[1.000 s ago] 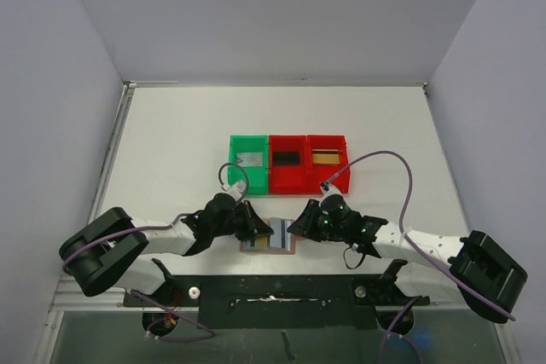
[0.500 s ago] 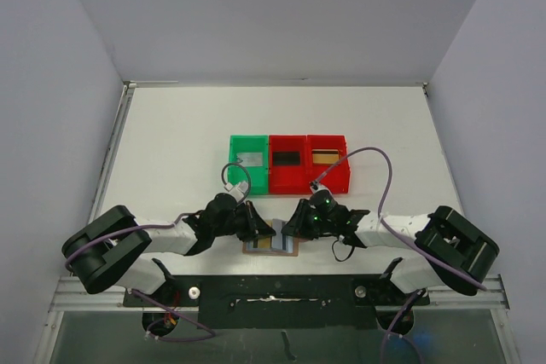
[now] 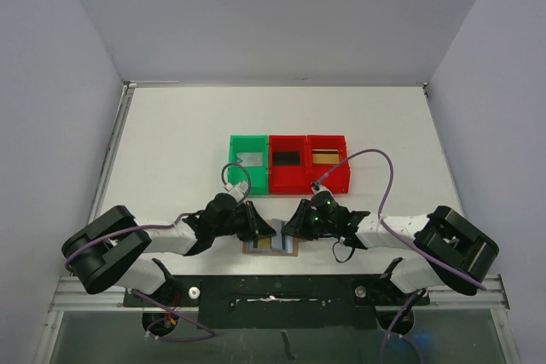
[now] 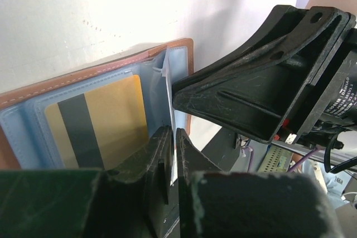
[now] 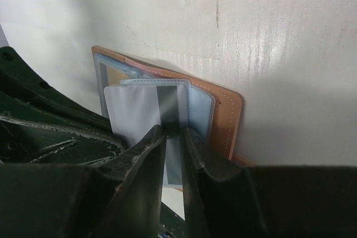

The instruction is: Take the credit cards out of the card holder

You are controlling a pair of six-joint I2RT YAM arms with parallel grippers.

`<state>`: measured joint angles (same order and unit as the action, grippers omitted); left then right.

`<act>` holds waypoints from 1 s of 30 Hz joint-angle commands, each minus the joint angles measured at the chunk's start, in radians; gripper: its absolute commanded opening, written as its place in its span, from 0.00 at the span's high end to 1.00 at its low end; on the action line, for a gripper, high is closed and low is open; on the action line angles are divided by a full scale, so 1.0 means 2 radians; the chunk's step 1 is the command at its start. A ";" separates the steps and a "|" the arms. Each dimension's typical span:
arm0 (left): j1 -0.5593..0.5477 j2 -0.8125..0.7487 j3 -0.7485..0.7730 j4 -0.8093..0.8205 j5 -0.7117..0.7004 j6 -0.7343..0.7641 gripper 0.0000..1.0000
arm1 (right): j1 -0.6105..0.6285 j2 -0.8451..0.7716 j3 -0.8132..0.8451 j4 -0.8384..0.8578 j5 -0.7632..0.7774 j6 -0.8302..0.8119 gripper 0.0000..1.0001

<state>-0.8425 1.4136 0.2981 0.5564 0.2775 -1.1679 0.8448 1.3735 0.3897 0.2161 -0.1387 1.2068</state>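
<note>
the card holder (image 3: 270, 251) lies open on the white table (image 3: 171, 142) at its near edge, between the two arms. its brown cover is down and its clear sleeves face up. the left gripper (image 4: 172, 137) comes in from the left and the right gripper (image 5: 173, 135) from the right, and both tips are low over the holder, close to each other. in the right wrist view the right fingers (image 5: 146, 157) stand slightly apart over a silver-grey card (image 5: 139, 118) with a dark stripe. that card stands part way out of a clear sleeve (image 5: 198, 107) near the middle fold. in the left wrist view a gold card (image 4: 106, 115) with a black stripe sits flat inside a sleeve on the holder's left half. the left fingers (image 4: 159, 154) stand almost together, with the thin pale edge of a sleeve page (image 4: 170, 87) running into the slit between them. i cannot tell whether they press on it or only flank it. on the far side of the holder three bins stand side by side, touching. the green bin (image 3: 256, 144) on the left holds a grey card (image 3: 249, 159), the middle red bin (image 3: 288, 178) a black card (image 3: 287, 158), and the right red bin (image 3: 328, 178) a gold-tan card (image 3: 322, 158).
</note>
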 commanded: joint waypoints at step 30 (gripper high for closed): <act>0.019 -0.081 0.008 -0.066 -0.006 0.027 1.00 | -0.003 -0.039 0.029 -0.066 0.016 -0.047 0.78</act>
<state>-0.8108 1.2640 0.2790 0.4034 0.2588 -1.1439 0.8433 1.3571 0.3954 0.1818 -0.1337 1.1896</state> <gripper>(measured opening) 0.007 0.204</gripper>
